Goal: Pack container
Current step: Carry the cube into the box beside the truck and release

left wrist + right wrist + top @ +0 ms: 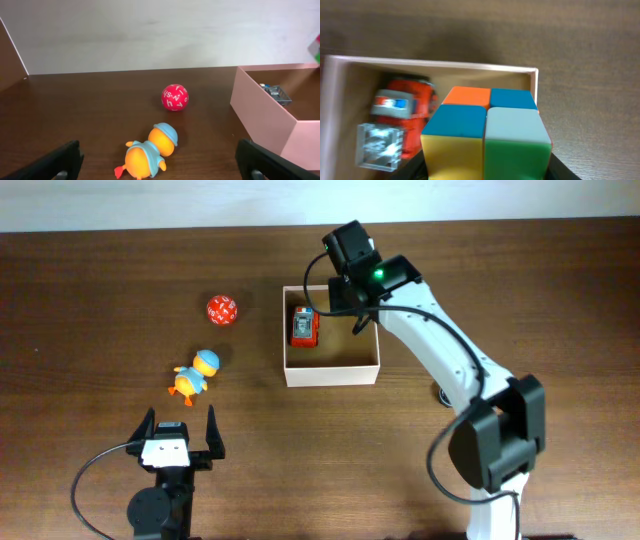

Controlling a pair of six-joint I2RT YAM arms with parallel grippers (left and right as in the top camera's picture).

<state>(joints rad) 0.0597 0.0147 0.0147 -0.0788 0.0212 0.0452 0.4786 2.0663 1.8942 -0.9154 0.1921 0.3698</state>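
Observation:
The container (331, 372) is a shallow white-walled box with a tan inside, mid-table; it also shows in the left wrist view (265, 112) and the right wrist view (335, 95). A red toy truck (304, 326) lies inside it at the left (405, 112). My right gripper (352, 298) is over the box's far right corner, shut on a multicoloured cube (487, 135). My left gripper (180, 425) is open and empty near the front edge, in front of an orange duck toy with a blue hat (194, 373) (150, 152). A red ball (223, 309) (174, 97) lies left of the box.
Dark brown wooden table (100, 300). A light wall runs along its far edge (150, 30). The right arm's base stands at the front right (495, 440).

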